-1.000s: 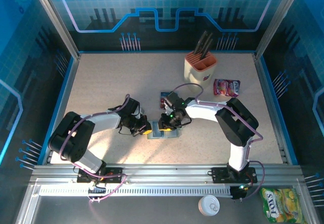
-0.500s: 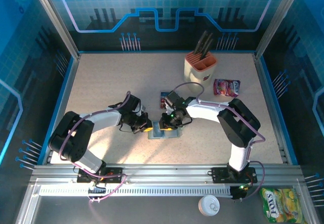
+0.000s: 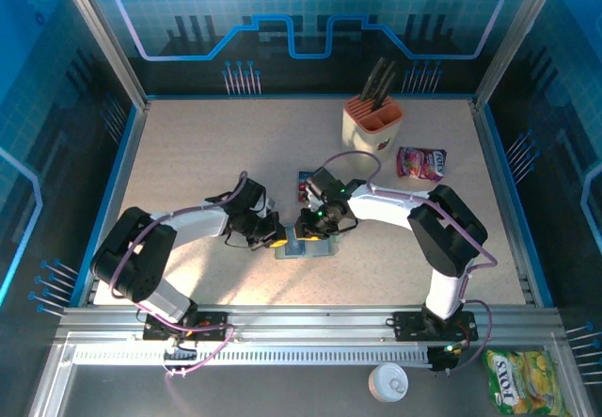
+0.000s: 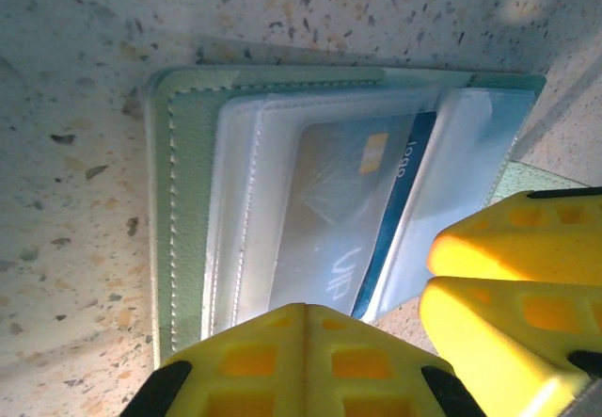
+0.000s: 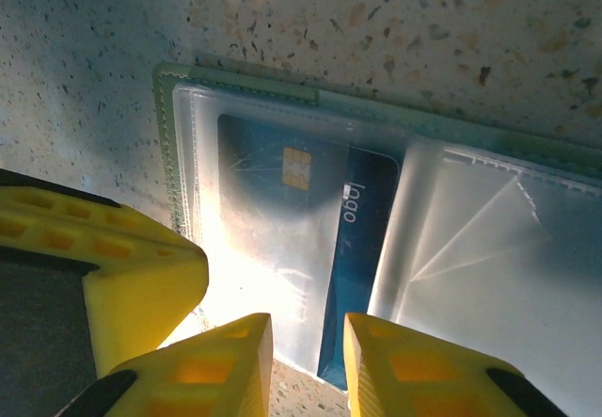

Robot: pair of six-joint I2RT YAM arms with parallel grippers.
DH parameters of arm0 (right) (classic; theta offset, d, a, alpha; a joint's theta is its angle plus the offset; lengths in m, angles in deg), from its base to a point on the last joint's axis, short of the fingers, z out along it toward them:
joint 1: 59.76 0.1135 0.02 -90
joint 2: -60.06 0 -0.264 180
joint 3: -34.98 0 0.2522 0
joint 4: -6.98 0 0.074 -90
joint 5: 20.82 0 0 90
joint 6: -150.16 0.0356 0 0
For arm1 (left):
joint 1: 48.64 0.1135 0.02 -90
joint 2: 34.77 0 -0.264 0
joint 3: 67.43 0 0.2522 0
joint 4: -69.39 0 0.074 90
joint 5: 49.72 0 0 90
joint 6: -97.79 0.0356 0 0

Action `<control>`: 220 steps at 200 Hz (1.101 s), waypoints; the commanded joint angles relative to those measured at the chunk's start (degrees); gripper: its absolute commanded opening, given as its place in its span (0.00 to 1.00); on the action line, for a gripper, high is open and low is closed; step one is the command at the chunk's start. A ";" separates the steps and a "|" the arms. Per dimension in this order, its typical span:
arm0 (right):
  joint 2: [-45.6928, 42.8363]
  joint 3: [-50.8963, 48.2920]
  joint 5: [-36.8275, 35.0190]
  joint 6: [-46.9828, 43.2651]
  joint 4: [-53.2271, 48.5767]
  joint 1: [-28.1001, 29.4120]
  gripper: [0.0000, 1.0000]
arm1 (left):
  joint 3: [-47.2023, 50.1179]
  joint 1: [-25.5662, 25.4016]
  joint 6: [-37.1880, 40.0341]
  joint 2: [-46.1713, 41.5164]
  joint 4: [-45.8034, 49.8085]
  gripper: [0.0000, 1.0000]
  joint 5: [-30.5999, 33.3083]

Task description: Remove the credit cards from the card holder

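The card holder (image 3: 320, 250) lies open and flat on the speckled table, a grey-green wallet (image 4: 188, 182) with clear sleeves (image 5: 470, 238). A blue-and-white credit card (image 4: 339, 210) sits in one sleeve, its chip and dark stripe visible (image 5: 273, 191). My left gripper (image 3: 276, 242) is shut and empty, its closed yellow tips (image 4: 306, 342) at the holder's left edge. My right gripper (image 3: 308, 235) stands over the holder with jaws a little apart (image 5: 308, 360), the card's lower corner lying in the gap. Another small card (image 3: 306, 187) lies on the table just behind.
A cream knife block (image 3: 372, 120) stands at the back right with a pink snack packet (image 3: 420, 163) beside it. The two grippers' fingers nearly touch over the holder. A raised blue rim (image 3: 132, 172) bounds the table.
The left gripper has slid right, up to the holder's left edge. The right gripper and the holder have stayed where they were.
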 commanded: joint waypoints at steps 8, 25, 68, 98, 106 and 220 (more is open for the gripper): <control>-1.19 -0.01 0.71 -0.13 0.00 -0.40 0.29 | -0.30 -0.28 0.05 0.68 1.29 0.00 1.30; -1.12 -0.05 0.81 -0.10 0.13 -0.40 0.29 | -0.12 -0.28 0.21 0.98 1.48 0.00 1.51; -0.54 -0.14 1.16 -0.04 0.38 -0.38 0.29 | 0.16 -0.24 0.76 1.21 2.31 0.00 2.74; 0.08 -0.09 1.25 -0.03 0.53 -0.34 0.29 | 0.37 -0.27 0.85 1.88 1.94 0.00 2.73; 0.28 -0.09 1.24 -0.06 0.61 -0.33 0.29 | 0.32 -0.26 0.85 2.11 1.92 0.00 2.63; 2.77 -0.72 0.32 -0.17 0.09 -0.45 0.32 | 0.06 -0.28 1.11 2.64 2.71 0.00 3.14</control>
